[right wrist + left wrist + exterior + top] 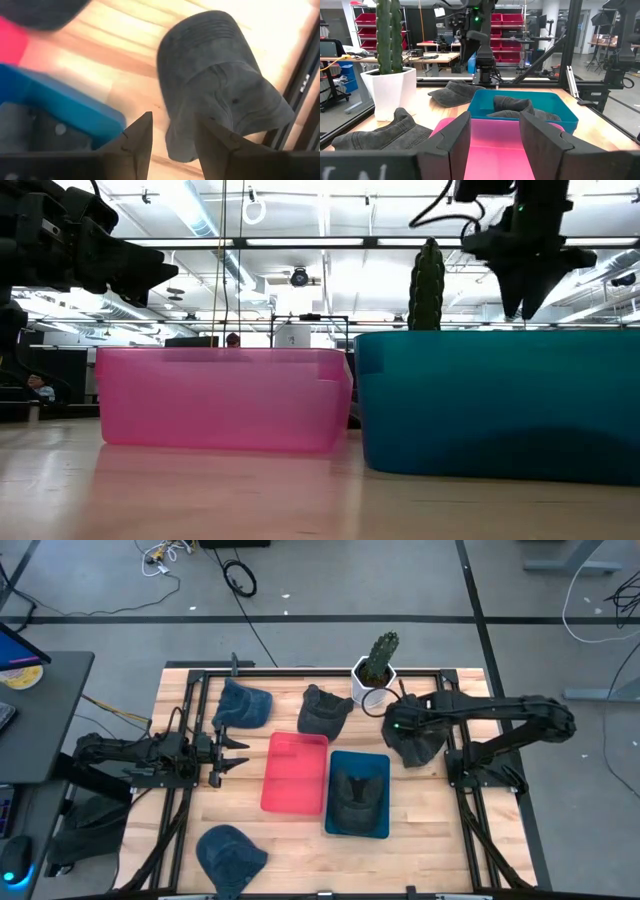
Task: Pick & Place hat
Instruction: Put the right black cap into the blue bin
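Wooden counter (420, 810): we see right gripper (170, 137), jaws released, above dark cap (225, 95); left gripper (492, 140) jaws released beside pink bin (294, 772).

Grey concrete floor (330, 580) with dark seam lines around the table; loose black cable loop (240, 578) and a white cable bundle (160, 554) lying on it; dark grey desk (40, 710) at the left edge. Beyond the table: open workshop; long ceiling strip lights (195, 205) on; red storage bins on shelving (507, 25); wooden workbenches (427, 57) with gear further back.
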### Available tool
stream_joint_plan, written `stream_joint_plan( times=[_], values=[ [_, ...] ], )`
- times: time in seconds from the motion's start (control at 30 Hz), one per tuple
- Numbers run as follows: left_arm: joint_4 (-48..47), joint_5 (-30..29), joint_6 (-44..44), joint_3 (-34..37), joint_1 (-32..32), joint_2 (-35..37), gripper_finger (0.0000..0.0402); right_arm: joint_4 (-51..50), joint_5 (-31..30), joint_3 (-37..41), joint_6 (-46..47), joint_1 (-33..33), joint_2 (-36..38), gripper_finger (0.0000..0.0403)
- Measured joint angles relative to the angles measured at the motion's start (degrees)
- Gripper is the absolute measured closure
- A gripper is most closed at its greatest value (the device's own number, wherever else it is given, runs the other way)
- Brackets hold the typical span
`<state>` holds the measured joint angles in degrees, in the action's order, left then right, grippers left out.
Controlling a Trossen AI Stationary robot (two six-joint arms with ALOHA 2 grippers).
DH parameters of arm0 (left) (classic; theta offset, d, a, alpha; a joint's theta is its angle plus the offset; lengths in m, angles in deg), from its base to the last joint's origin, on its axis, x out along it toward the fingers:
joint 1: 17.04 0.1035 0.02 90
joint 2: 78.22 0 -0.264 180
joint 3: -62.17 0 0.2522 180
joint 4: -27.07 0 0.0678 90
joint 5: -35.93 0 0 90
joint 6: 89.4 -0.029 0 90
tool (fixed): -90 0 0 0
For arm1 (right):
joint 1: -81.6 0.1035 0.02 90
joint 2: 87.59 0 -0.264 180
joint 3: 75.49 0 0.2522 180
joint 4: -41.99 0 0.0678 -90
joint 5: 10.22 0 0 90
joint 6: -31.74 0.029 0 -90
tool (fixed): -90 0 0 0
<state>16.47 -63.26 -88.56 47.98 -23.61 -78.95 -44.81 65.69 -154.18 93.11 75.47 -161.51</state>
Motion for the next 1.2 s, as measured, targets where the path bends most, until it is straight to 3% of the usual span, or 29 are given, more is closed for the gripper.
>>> stream_joint_plan(
  times=[0.2, 0.43, 0.77, 1.0, 1.1, 1.2],
  values=[
    [0.01, 0.02, 0.00, 0.01, 0.01, 0.00, 0.0229, -0.22, -0.47, 1.19, 2.96, -1.58, -3.17, 0.0263],
    [0.00, 0.00, 0.01, 0.01, 0.00, 0.00, 0.0229, 3.40, -0.09, 10.93, 4.79, -3.67, -3.18, 0.0263],
    [0.00, 0.01, 0.00, 0.01, 0.01, 0.00, 0.0229, 23.17, 3.49, 23.25, 5.68, -6.26, -1.40, 0.0263],
    [0.00, 0.00, 0.00, 0.01, 0.01, 0.00, 0.0229, 28.03, 3.06, 28.16, 2.78, -9.36, -1.40, 0.0264],
    [0.00, 0.00, 0.00, 0.00, 0.00, 0.00, 0.0229, 27.17, 2.57, 28.74, 0.43, -10.17, -1.38, 0.0277],
    [0.01, 0.01, 0.00, 0.00, 0.00, 0.00, 0.0229, 26.97, 1.66, 28.76, -1.45, -10.19, -1.38, 0.0314]
  ],
)
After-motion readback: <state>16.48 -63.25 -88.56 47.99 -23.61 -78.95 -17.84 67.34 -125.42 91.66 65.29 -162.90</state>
